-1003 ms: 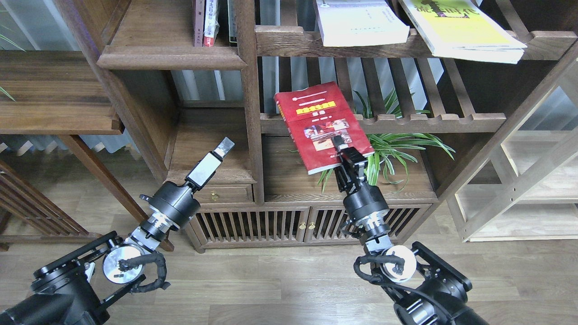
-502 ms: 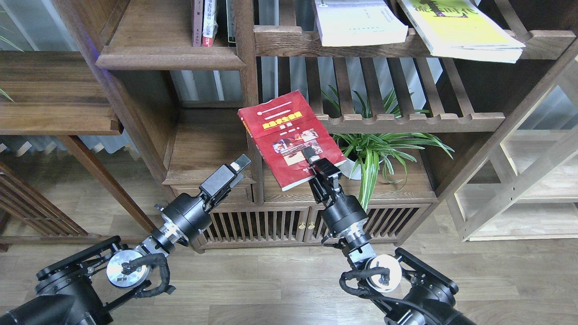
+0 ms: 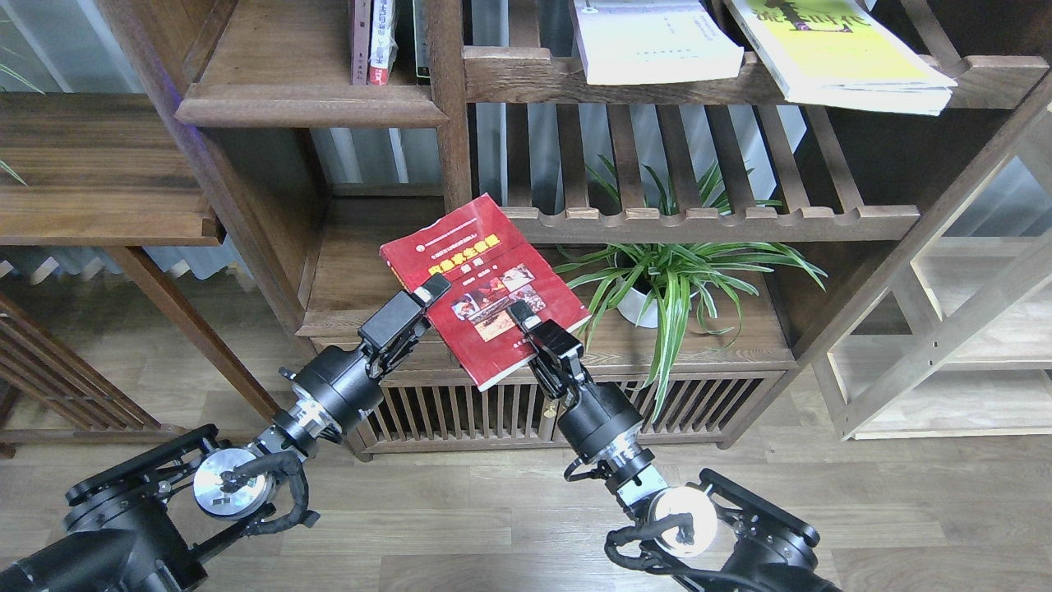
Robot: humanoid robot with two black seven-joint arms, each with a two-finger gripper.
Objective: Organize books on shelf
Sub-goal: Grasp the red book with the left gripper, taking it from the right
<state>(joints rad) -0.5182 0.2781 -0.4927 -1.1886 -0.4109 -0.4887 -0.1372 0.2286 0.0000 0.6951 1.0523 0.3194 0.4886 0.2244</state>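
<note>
Red paperback [image 3: 481, 284] looks light but floppy; right gripper [image 3: 526, 316] pinches its lower edge, left gripper's [image 3: 427, 292] opening unclear, at the spine side.

Both arms angle up and inward, the right gripper [image 3: 526, 316] clamped, the left gripper [image 3: 429, 290] beside it.

The red book [image 3: 485, 288] is showing a glossy paper cover that is catching light. The white book [image 3: 655, 41] and the yellow-green book [image 3: 838, 53] are looking like matt paper, with pale page edges. The shelf [image 3: 312, 103] is appearing as dark wood with a smooth, slightly satin finish and visible grain. The right gripper [image 3: 526, 316] and the left gripper [image 3: 427, 292] are looking like black matt plastic or metal. The floor [image 3: 493, 526] is showing smooth grey-brown wood planks.
</note>
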